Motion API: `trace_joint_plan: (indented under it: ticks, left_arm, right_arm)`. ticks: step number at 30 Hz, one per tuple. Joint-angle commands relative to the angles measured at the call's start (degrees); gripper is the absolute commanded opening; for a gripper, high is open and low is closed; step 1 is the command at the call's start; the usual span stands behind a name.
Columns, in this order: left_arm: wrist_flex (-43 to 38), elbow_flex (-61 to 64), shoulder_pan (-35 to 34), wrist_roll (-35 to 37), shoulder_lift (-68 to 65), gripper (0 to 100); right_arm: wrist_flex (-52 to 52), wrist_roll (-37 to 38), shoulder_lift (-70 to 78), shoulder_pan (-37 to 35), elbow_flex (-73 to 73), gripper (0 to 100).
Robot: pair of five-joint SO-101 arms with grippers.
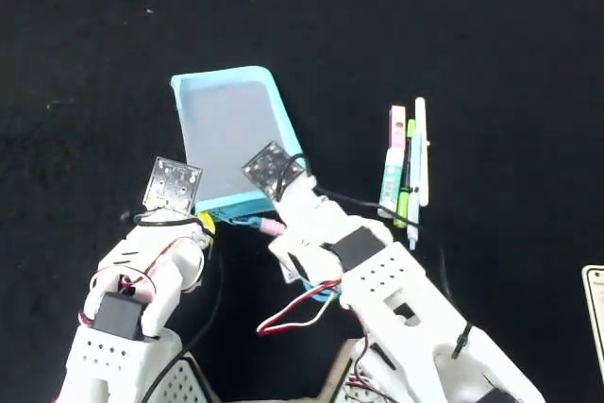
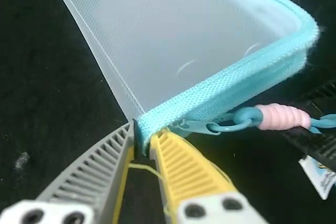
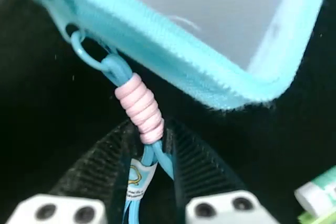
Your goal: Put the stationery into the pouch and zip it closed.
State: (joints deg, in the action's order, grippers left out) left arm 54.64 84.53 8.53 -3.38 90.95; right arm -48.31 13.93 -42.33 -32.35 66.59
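Note:
The teal-edged translucent pouch [image 1: 226, 134] lies flat at the table's middle, and nothing shows through it. My left gripper [image 2: 142, 142] is shut on the pouch's [image 2: 199, 40] near-left corner, also seen from above [image 1: 205, 224]. The zip slider [image 2: 190, 126] sits just beside that corner. From it hangs a teal pull cord with a pink bead [image 3: 140, 107]. My right gripper [image 3: 152, 141] is shut on that cord right below the bead, close to the pouch's [image 3: 210, 19] near edge [image 1: 275, 228]. The stationery [image 1: 407, 162], several pens and markers, lies in a bundle to the right of the pouch.
A white card [image 1: 595, 294] pokes in at the right edge of the table. The black tabletop [image 1: 491, 54] has open room behind and to both sides of the pouch. Marker ends [image 3: 317, 195] lie near my right gripper.

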Motion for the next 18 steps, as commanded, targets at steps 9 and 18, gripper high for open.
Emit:
trace_joint_plan:
  ticks: [9, 18]
  left_arm:
    - [-0.79, -3.56, -0.92, 0.62, 0.62, 3]
    - [-0.79, -3.56, -0.92, 0.62, 0.62, 3]
  right_arm:
    - [-1.58, -8.88, -1.54, -2.37, -2.59, 16.5]
    - [6.95, -9.32, -1.54, -9.41, 0.57, 16.6]
